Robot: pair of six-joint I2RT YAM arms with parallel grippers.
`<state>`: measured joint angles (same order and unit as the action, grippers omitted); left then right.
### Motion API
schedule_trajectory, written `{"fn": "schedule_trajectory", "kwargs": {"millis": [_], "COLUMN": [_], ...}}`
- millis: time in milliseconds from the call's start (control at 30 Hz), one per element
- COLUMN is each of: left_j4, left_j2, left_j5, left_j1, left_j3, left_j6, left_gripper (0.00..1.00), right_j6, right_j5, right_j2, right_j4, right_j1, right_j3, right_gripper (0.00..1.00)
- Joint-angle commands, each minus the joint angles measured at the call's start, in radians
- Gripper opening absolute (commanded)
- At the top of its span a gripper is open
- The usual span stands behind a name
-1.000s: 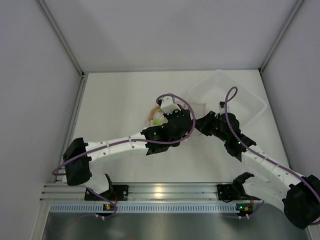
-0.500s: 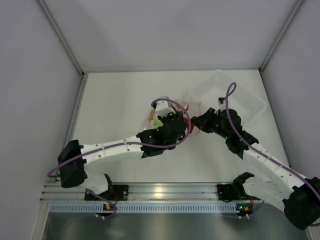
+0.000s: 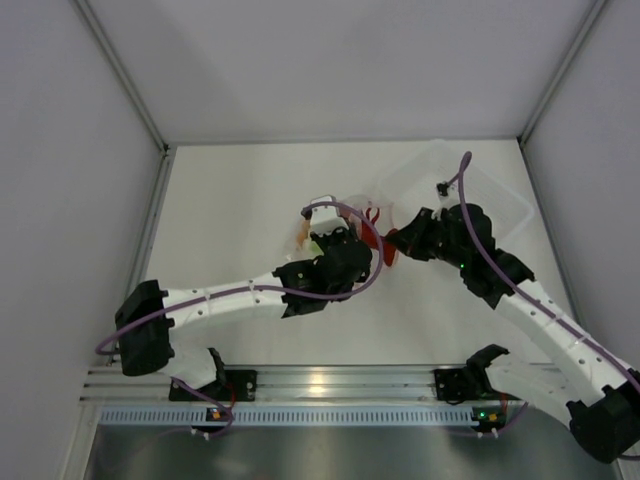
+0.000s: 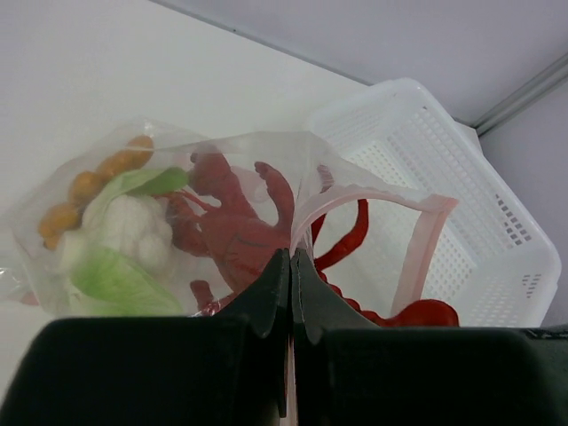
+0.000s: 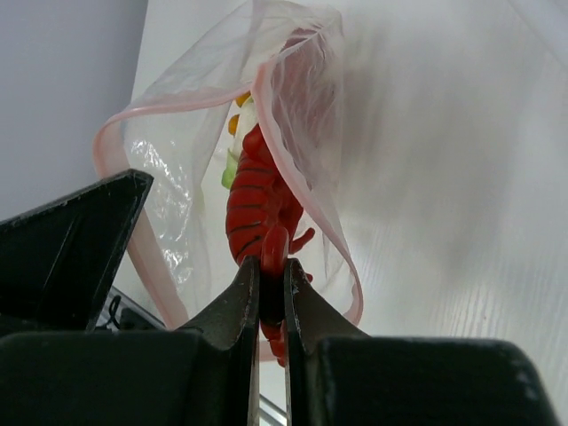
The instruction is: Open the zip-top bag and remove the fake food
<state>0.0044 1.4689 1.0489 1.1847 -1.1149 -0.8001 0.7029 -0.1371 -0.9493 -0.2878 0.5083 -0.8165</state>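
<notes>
The clear zip-top bag (image 4: 133, 195) with a pink zip strip (image 4: 417, 257) is held up with its mouth open, in the middle of the table (image 3: 345, 215). My left gripper (image 4: 291, 259) is shut on the bag's pink rim. Inside the bag are a white-and-green vegetable (image 4: 124, 240) and orange pieces (image 4: 84, 188). My right gripper (image 5: 272, 277) is shut on the tail end of the red lobster (image 5: 257, 200), which sticks partly out of the bag's mouth (image 5: 293, 115). In the top view the lobster (image 3: 372, 238) shows between the two grippers.
A rigid clear rectangular tray (image 3: 470, 195) stands at the back right, close behind the right gripper; it shows as a white perforated tray (image 4: 461, 177) in the left wrist view. Grey walls enclose the table on three sides.
The right gripper has moved up, drawing the red lobster out from the bag's mouth. The left gripper has kept hold of the bag's rim and shifted slightly left.
</notes>
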Motion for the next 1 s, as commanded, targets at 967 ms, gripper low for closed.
{"fn": "schedule_trajectory", "kwargs": {"millis": [967], "left_j4": [0.052], "left_j2": [-0.105], "left_j5": [0.025], "left_j1": [-0.119], "left_j3": [0.142], "left_j6": [-0.010], "left_gripper": [0.00], "right_j6": [-0.112], "right_j5": [-0.084], "right_j2": [0.296], "right_j4": [-0.344], "right_j1": [-0.011], "right_j3": [-0.236], "right_gripper": [0.00]}}
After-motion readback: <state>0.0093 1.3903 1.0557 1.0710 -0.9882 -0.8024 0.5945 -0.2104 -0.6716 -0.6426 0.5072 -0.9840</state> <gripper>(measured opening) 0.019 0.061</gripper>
